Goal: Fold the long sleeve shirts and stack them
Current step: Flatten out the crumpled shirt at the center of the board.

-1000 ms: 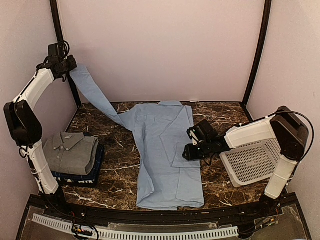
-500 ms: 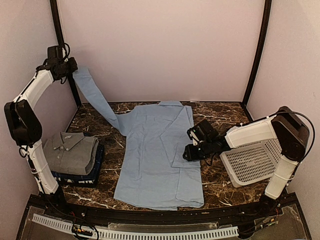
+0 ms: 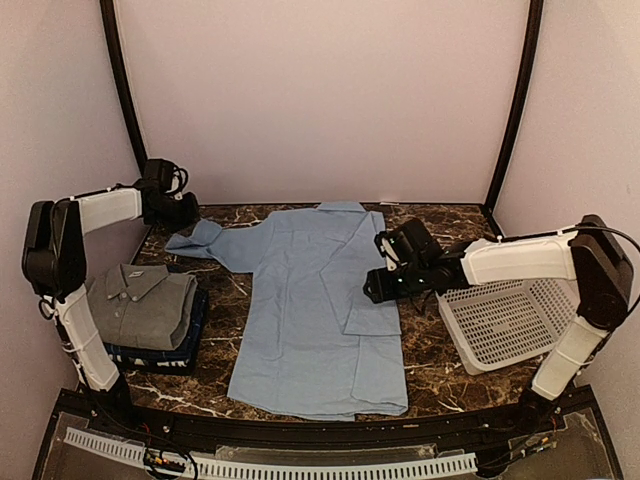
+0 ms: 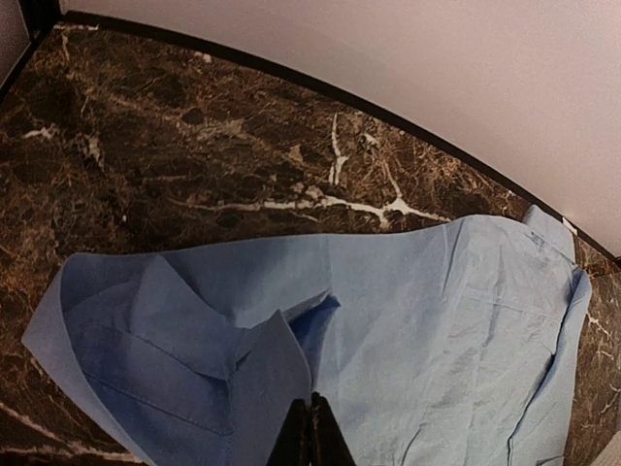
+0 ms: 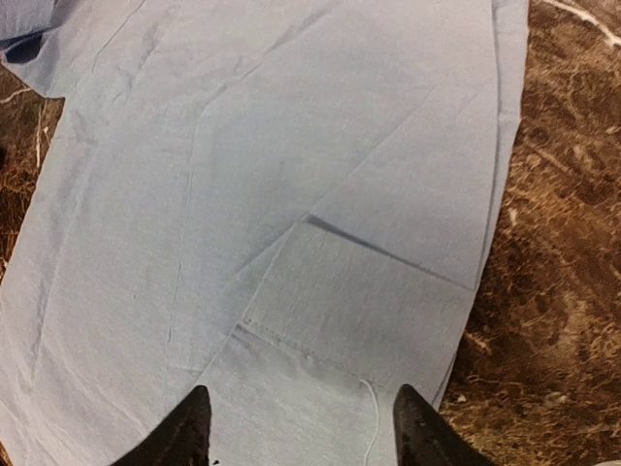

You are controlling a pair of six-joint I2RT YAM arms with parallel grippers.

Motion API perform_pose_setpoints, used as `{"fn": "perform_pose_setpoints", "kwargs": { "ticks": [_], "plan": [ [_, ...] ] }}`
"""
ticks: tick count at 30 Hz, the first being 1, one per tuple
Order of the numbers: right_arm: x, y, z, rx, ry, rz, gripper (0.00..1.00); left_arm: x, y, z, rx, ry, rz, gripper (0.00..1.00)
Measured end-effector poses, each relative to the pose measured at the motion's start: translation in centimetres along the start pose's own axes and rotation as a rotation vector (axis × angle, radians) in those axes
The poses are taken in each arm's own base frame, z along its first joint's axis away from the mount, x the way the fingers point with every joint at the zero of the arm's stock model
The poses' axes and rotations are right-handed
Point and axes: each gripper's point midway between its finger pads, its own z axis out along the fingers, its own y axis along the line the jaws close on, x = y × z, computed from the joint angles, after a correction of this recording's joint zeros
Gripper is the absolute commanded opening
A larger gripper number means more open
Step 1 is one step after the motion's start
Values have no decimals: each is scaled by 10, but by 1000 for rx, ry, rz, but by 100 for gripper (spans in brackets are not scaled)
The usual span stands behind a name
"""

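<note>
A folded grey shirt [image 3: 140, 300] rests on a folded navy shirt [image 3: 150, 356] at the left of the veined marble table [image 3: 440, 370]. The left gripper [image 4: 309, 422], jaws pressed together, pinches the rumpled sleeve of the smooth blue shirt [image 3: 320, 320], which lies flat mid-table. The right gripper [image 5: 301, 413] hangs over the shirt with jaws spread wide, and its wrist view shows the stitched seams. A white lattice basket [image 3: 505, 325] sits at the right.
</note>
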Motion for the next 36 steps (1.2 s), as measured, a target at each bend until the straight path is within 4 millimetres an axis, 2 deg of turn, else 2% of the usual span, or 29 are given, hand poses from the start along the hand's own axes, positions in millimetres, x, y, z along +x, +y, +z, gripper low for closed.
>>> {"fn": "perform_pose_setpoints", "kwargs": {
  "ticks": [2,3,4,6,10,14,18,20,23,28,30,34,36],
  "plan": [
    [-15,-4,-8,38,-49,-25,94,14,9,2,-11,30,-25,13],
    [-22,-6,-12,57,-74,-28,98,19,11,3,-15,41,-36,20],
    [-28,-7,-16,71,-92,-25,98,21,13,3,-18,47,-35,25],
    [-41,-11,-23,104,-134,-43,99,22,15,3,-22,51,-41,46],
    [-57,-11,-31,129,-175,-83,99,16,9,-10,-13,34,-27,67],
    [-68,-4,-31,124,-168,-140,94,7,-10,-32,6,-2,6,72],
    [-60,2,-17,92,-116,-181,87,13,-55,-55,79,-27,67,74],
    [-48,2,-8,82,-69,-191,85,26,-79,-65,130,-21,93,74],
    [-35,1,1,77,-17,-198,82,62,-111,-70,222,34,114,74],
    [-24,1,10,68,23,-202,80,138,-139,-53,317,201,117,73],
    [-22,3,13,63,32,-203,80,160,-147,-42,344,251,104,73],
    [-20,11,19,47,46,-206,76,196,-157,-17,388,328,55,72],
    [-17,14,24,40,56,-205,74,205,-158,-4,395,347,25,71]
  ]
}}
